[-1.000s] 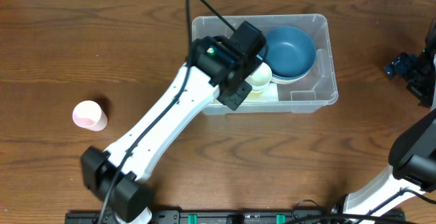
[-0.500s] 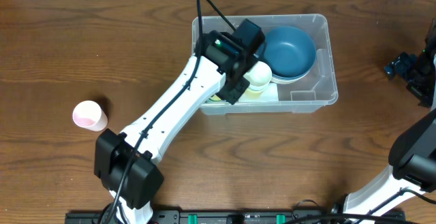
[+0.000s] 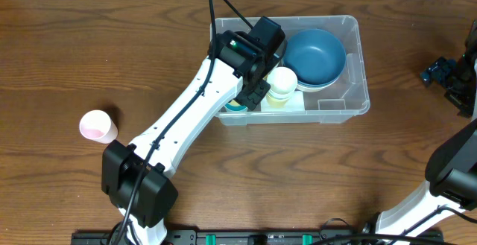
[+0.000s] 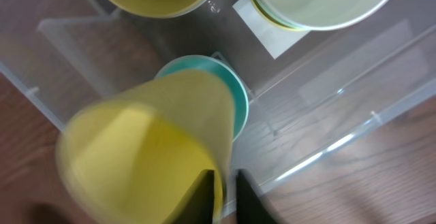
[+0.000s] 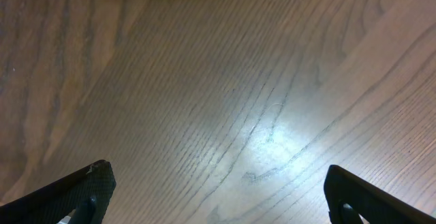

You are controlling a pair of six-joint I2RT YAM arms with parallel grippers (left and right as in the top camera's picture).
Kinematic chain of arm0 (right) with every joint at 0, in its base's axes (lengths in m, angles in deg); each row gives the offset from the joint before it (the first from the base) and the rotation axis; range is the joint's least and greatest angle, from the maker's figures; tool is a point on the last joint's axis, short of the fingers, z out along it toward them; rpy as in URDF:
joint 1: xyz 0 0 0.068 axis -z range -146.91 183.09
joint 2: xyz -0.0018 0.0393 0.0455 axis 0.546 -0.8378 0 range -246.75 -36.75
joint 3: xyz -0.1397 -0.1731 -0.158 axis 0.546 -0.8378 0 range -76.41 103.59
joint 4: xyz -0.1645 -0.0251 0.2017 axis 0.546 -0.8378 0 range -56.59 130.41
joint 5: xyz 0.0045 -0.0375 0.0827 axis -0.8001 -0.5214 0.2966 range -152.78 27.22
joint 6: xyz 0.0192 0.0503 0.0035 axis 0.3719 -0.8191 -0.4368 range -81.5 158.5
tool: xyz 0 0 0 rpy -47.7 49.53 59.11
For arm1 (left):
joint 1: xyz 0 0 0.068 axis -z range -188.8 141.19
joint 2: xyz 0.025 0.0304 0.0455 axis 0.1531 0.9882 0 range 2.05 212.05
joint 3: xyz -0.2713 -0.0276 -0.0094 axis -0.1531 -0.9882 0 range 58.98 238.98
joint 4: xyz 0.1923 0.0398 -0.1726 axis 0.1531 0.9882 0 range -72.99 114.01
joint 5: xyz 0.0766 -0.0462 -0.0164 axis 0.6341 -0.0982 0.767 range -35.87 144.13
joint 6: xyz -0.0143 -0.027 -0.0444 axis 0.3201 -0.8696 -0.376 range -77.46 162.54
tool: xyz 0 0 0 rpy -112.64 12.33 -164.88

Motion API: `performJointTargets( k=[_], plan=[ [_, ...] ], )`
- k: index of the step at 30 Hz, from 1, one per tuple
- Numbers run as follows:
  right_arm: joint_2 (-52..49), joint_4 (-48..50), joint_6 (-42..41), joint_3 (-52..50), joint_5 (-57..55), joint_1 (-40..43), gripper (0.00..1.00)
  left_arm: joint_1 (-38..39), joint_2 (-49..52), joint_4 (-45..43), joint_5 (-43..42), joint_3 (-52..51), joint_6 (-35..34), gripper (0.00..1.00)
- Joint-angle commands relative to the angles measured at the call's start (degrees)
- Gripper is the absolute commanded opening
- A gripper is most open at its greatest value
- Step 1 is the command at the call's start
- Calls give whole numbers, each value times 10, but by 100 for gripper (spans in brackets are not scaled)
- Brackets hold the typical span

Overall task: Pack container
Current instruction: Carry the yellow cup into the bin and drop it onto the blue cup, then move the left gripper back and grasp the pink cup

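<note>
Near left on the worktop [image 3: 59,193]: 1 pink cup [image 3: 98,126], well apart from the rest.

The container [image 3: 363,74] sits past mid-worktop, toward the far edge.

Left hand [image 4: 225,197] is over its near-left corner, fingers nearly together, pinching the rim of a yellow cup [image 4: 150,149] that is tilted and blurred. A teal cup [image 4: 235,98] sits directly below it inside the bin.

Further in: white label [image 4: 272,30], cream cup [image 3: 282,81], then a blue bowl [image 3: 317,55] at the far right.

Right hand [image 5: 218,190] is off to the right, spread wide over bare wood and empty.
</note>
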Motion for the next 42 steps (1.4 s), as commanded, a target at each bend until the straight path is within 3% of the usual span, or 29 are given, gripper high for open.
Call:
performJointTargets(
  k=[1,4,8,13,25,31,42],
  plan=[
    [3,0,-10,-2,-8,0,99,-2,7,0,4,5,1,33],
    [3,0,-10,-2,-8,0,99,-2,7,0,3,5,1,41],
    [3,0,-10,-2,-8,0,99,-4,6,0,14,6,0,42],
    [3,0,-10,-2,-8,0,99,-36,-16,31,44,38,-69,42],
    [3,0,-10,-2,-8,0,99,-251,-146,115,48,51,-264,49],
    [3,0,-10,-2,-8,0,99,-354,-146,127,48,-33,-307,49],
    [3,0,-10,-2,-8,0,98,-482,-146,-17,40,-232,-312,54]
  ],
)
